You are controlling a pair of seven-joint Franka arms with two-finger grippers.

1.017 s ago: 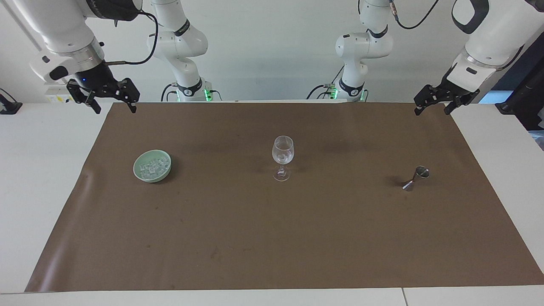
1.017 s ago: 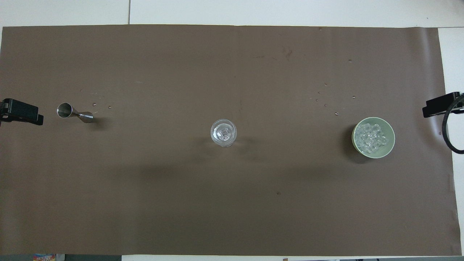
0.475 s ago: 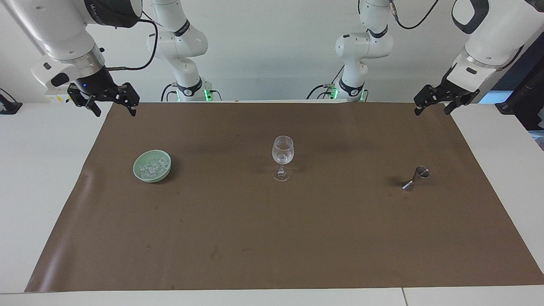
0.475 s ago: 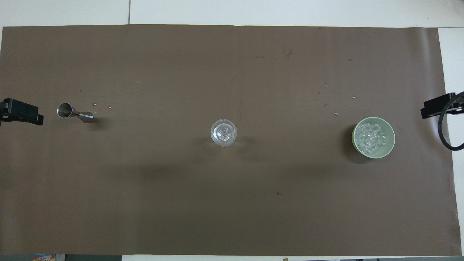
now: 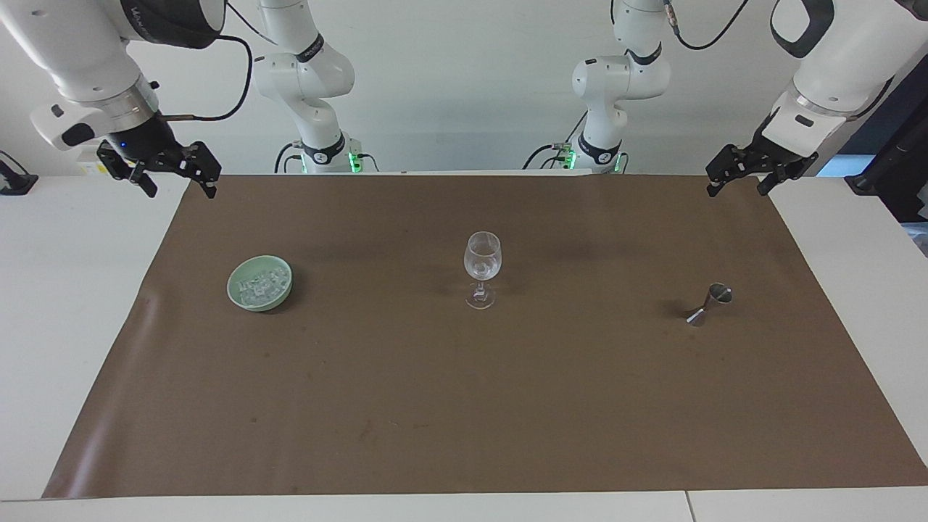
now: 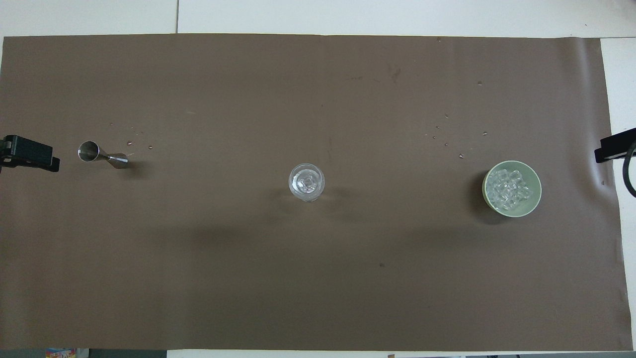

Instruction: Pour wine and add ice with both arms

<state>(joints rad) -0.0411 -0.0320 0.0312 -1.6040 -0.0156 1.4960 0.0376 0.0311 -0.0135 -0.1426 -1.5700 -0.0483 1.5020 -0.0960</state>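
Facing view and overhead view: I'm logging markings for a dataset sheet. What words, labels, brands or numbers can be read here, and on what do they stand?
Right arm: white lettering on its black band, too blurred and cut off to read.
Small coloured thing at the table's near edge: print on it, too small to read.
Wine glass, green bowl, metal jigger, brown mat: no text seen.

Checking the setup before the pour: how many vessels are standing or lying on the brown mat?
3. The wine glass stands mid-mat, the green bowl of ice toward the right arm's end, the metal jigger toward the left arm's end.
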